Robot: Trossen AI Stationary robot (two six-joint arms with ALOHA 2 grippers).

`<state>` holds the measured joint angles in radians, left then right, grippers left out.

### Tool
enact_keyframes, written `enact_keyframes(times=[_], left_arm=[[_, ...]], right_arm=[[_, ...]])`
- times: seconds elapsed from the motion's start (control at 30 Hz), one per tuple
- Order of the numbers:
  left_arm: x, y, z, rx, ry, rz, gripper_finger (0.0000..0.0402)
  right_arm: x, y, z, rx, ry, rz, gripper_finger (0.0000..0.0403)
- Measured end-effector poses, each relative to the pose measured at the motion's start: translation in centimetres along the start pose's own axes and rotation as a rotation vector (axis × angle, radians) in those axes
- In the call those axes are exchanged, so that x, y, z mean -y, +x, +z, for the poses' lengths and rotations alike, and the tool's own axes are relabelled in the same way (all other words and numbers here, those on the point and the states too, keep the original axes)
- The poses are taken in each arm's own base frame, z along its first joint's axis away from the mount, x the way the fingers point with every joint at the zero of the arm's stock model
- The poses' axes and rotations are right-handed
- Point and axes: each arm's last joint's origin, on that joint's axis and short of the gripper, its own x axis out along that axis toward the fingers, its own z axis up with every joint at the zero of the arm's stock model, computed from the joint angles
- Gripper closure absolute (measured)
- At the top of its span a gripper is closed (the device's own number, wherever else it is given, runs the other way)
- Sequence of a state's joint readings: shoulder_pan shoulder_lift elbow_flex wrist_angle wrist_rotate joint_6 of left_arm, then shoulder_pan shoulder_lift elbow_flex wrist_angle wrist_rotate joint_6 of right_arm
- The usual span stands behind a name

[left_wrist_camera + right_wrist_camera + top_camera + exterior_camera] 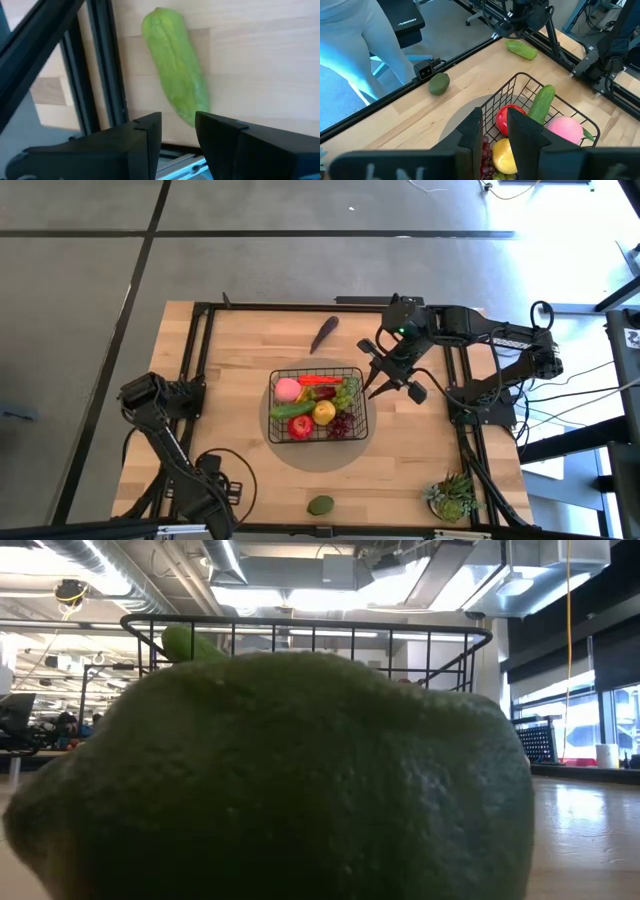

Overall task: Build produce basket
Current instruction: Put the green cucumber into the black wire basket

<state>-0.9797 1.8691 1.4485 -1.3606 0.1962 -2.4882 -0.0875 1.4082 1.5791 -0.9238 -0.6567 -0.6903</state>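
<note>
The black wire basket (318, 405) stands mid-table and holds produce: a tomato (507, 117), a cucumber (540, 102), a pink peach (565, 127), a lemon (502, 155) and dark grapes. A loose green cucumber (175, 65) lies flat on the wood beside the frame rail at the near left. My left gripper (178, 130) hangs just above its near end, fingers slightly open and pointing down, touching nothing. My right gripper (495, 140) hovers open over the basket's right rim (362, 395). A purple eggplant (324, 334) lies behind the basket.
A green lime (320, 505) lies at the table's near edge and fills the low view (280, 780). A spiky potted plant (452, 495) stands at the near right corner. Black frame rails (195, 360) border the table. A person's legs (350, 45) show beyond the near edge.
</note>
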Motion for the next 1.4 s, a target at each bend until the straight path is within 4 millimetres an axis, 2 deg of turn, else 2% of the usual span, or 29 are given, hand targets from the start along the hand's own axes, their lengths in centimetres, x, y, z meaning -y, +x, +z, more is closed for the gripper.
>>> enact_keyframes(times=[0.37, 0.53, 0.7, 0.9, 1.4], left_arm=[[0.4, 1.2, -0.2, -0.03, 0.008, -0.022, 0.0294], [0.4, 1.2, -0.2, -0.038, 0.009, -0.026, 0.0294], [0.6, 1.2, -0.4, -0.053, 0.012, -0.037, 0.0294], [0.6, 1.2, -0.5, -0.06, 0.011, -0.042, 0.0294], [1.3, 1.0, 0.0, -0.033, -0.007, -0.087, 0.0294]], right_arm=[[1.2, 1.5, -0.5, -0.043, 0.052, -0.042, 0.0319], [2.6, 3.1, -1.6, -0.161, 0.112, -0.14, 0.0319], [3.9, 5.3, -2.7, -0.196, 0.162, -0.127, 0.0319], [4.9, 6.8, -3.4, -0.199, 0.165, -0.126, 0.0319], [5.8, 8.5, -4.3, -0.213, 0.176, -0.115, 0.0319]])
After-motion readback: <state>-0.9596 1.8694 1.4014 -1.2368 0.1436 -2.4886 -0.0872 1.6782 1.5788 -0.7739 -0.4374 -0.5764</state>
